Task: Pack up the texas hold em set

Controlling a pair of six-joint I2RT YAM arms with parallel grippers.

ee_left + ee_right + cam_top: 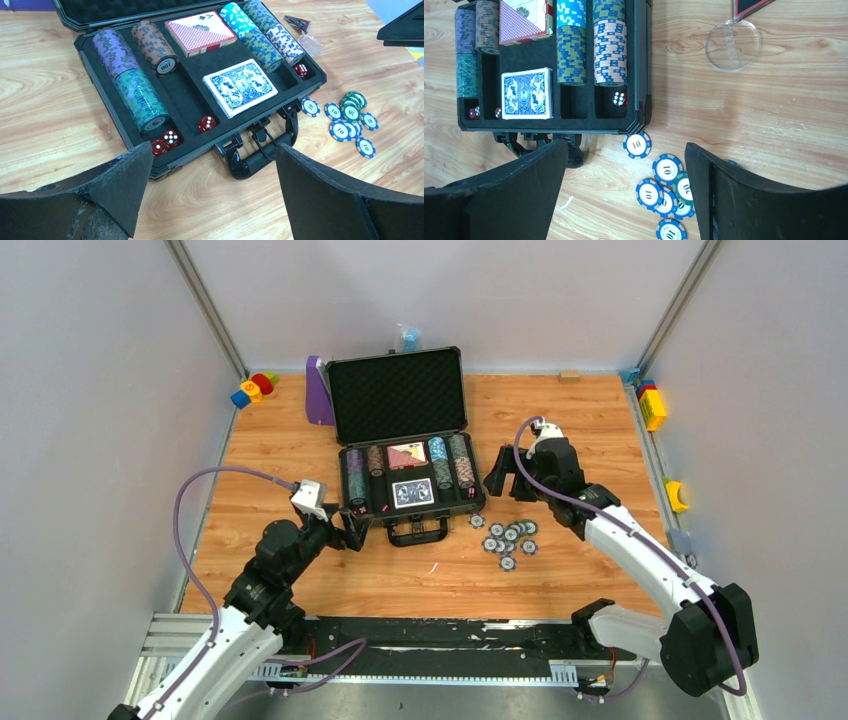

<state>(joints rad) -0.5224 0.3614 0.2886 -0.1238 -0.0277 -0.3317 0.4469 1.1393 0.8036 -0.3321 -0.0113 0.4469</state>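
The dark grey case [395, 390] lies open mid-table, lid upright, handle [260, 155] toward me. Its foam tray [190, 85] holds rows of striped chips [137, 95], a red card deck [200, 32], a blue deck [240, 87] and red dice [207, 123]. Several loose blue and green chips [508, 537] lie on the wood right of the handle. A clear round dealer button [732, 44] lies right of the case. My left gripper [212, 185] is open and empty, just short of the front left corner. My right gripper [626, 190] is open above the loose chips [664, 185], holding nothing.
A purple stand [318, 390] leans left of the lid. Coloured toy blocks [253, 389] sit at the back left corner and more blocks [652, 405] along the right wall, with a yellow piece [676, 495] nearer me. A small blue object [409, 337] stands behind the case.
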